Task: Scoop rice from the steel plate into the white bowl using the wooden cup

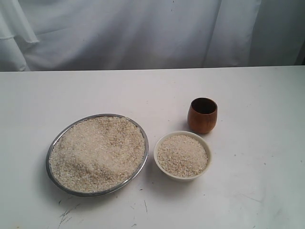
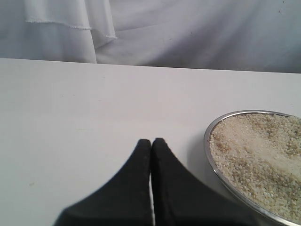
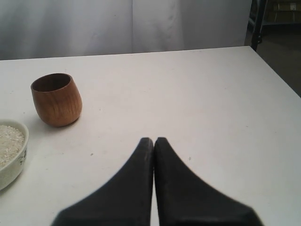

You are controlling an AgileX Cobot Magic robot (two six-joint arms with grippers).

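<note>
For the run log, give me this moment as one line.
cup: upright, ungrasped | plate: full of rice | bowl: holds rice | left fingers: shut | right fingers: shut

Lower left of the exterior view, the steel plate (image 1: 49, 167) is shiny grey metal. The rice (image 1: 97, 155) in it looks dry, grainy and matt. Right of it, the white bowl (image 1: 183, 177) is smooth with a soft sheen — ceramic or plastic, hard to tell. The wooden cup (image 1: 202, 119) is glossy reddish-brown wood with visible grain. The table (image 1: 248, 191) is matt white, scuffed near the bottom edge — the backdrop (image 1: 143, 33) is soft white cloth.
</note>
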